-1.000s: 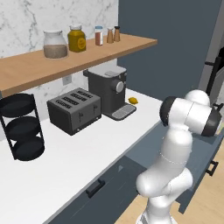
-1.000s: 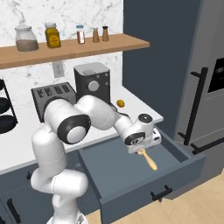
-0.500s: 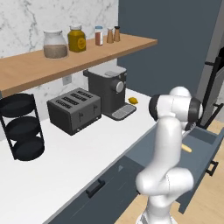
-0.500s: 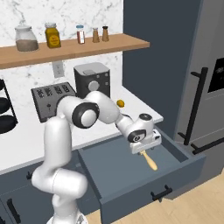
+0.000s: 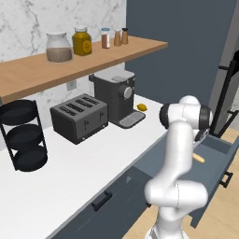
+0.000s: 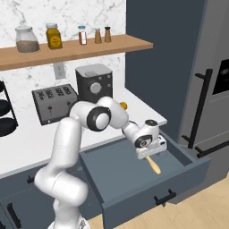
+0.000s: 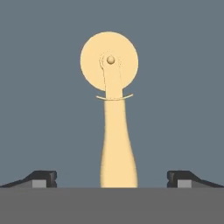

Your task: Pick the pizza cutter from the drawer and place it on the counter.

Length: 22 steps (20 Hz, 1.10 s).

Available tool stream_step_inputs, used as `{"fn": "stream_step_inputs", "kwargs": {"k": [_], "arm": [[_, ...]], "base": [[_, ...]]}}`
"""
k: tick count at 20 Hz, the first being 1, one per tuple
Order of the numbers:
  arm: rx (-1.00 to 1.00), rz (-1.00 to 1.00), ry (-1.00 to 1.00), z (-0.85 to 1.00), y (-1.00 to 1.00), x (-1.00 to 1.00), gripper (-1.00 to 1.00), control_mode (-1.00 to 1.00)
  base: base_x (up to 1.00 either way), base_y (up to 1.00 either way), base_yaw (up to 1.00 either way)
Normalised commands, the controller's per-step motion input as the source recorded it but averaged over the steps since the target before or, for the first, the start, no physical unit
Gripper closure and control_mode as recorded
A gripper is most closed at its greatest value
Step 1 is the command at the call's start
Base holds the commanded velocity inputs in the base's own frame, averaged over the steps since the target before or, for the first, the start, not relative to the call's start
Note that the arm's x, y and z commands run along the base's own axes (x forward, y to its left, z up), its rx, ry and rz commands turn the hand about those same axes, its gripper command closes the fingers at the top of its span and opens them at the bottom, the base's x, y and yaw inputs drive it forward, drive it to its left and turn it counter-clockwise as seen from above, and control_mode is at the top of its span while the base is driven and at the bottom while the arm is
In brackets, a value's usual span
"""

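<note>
The pizza cutter [image 7: 117, 144] lies flat on the drawer's greyish floor, its tan handle toward me and its round yellowish wheel [image 7: 109, 59] at the far end. My gripper [image 7: 111, 178] is open, with one fingertip on each side of the handle and clear gaps on both sides. In the right base view the gripper [image 6: 152, 151] hangs low inside the open drawer [image 6: 152, 190], just above the cutter [image 6: 154, 166]. The left base view shows the handle's tip [image 5: 199, 158] beside the hand [image 5: 201, 138]. The white counter [image 5: 79, 158] runs behind the drawer.
On the counter stand a dark toaster [image 5: 79, 116], a coffee machine [image 5: 115, 98], a small yellow lump [image 5: 141, 107] and a black tiered stand [image 5: 23, 140]. A wooden shelf [image 5: 93, 58] with jars hangs above. A tall dark appliance [image 6: 205, 103] stands right of the drawer.
The arm's elbow has swung in over the drawer and the hand has sunk slightly toward the cutter. The cutter has not moved and the gripper stays open.
</note>
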Motion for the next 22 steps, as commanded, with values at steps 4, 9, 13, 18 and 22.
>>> {"fn": "stream_step_inputs", "kwargs": {"k": [4, 9, 13, 18, 22], "arm": [[0.00, 0.00, 0.04, -0.38, -0.15, 0.15, -1.00, -1.00], [0.00, 0.00, 0.09, -0.54, 0.00, 0.00, -1.00, -1.00], [0.00, 0.00, 0.12, -0.65, 0.00, 0.00, -1.00, -1.00], [-0.02, 0.01, 0.05, -0.55, 0.15, -0.14, 1.00, -1.00], [0.03, 0.02, -0.07, 0.05, 0.00, -0.84, 1.00, -1.00]], "base": [[0.00, 0.00, 0.00], [0.00, 0.00, 0.00], [0.00, 0.00, 0.00], [0.00, 0.00, 0.00], [0.00, 0.00, 0.00]]}}
